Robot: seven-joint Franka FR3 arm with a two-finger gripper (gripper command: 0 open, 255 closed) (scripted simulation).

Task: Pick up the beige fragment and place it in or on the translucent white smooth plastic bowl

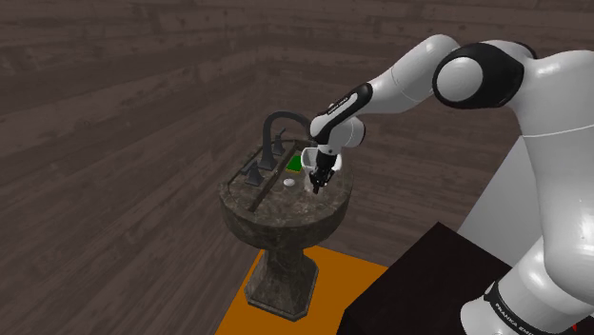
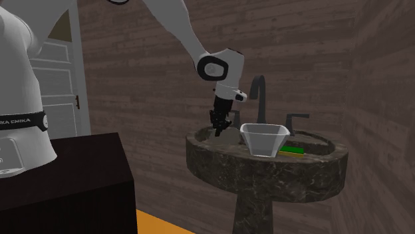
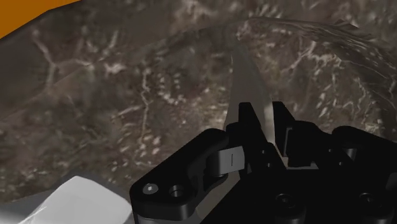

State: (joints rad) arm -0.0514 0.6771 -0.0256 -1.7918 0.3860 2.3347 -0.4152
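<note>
The fragment (image 3: 251, 79) is hard to read anywhere but in the wrist view. There it is a thin, pale, curved sliver rising from between the two black fingers, and the gripper (image 3: 267, 111) looks clamped on its lower end. The fingers hide that lower end, so I cannot tell whether the sliver touches the stone beneath it.

In the shoulder view the gripper (image 1: 319, 186) hangs low over the sink (image 1: 286, 228), at the rim edge nearest the stand (image 1: 419, 285). The fragment there is too small and too hidden behind the fingers for me to pick out. In the second exterior view the gripper (image 2: 217, 131) sits at the sink's (image 2: 266, 173) rim, just beside the bowl (image 2: 264, 139), which stands upright in the basin.

In the shoulder view the bowl (image 1: 308, 155) is mostly hidden behind the wrist. A pale grey shape (image 3: 70, 197), cut off at the corner of the wrist view, I cannot identify.

A green block (image 2: 291, 150) lies in the basin just beside the bowl, on the side away from the gripper. The dark faucet (image 2: 259, 93) arches up behind the bowl at the back edge. A small white oval (image 1: 289, 183) rests in the basin near the gripper; I cannot say what it is. An orange floor patch (image 1: 243, 305) lies under the pedestal.
</note>
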